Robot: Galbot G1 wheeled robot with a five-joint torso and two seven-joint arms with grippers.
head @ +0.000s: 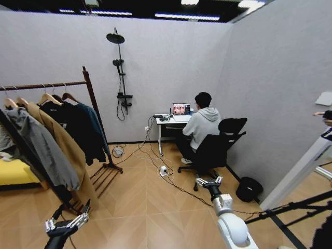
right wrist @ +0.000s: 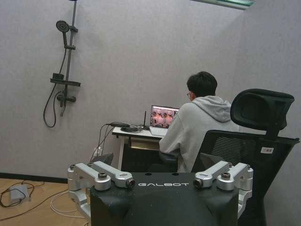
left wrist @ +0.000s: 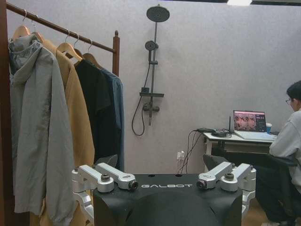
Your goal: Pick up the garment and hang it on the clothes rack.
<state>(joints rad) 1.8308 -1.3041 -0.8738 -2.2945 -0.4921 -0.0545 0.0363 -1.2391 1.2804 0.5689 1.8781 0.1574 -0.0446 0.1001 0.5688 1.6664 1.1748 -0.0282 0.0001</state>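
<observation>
On the left we see the clothes rack (head: 89,83), made of dark reddish-brown wood, with a horizontal top bar, a post with a ball top and low slats near the floor. Several clothes hang on it from wooden hangers: first a grey jacket (head: 39,145), then a tan coat (head: 65,148), then a black coat (head: 75,127). The garment (head: 97,124) hangs last in this row, nearest to the post, beside the black coat. It is a long jacket of soft dark teal cloth, and from our left wrist camera only its narrow blue-green edge (left wrist: 117,117) shows behind the black one. Our left gripper (head: 66,224) is low in front of the rack, its fingers spread apart and holding nothing. More to the right, our right gripper (head: 208,182) is also low over the wooden floor, its fingers spread and holding nothing, and it points toward an office chair (head: 220,142) near a small desk (head: 168,120).
</observation>
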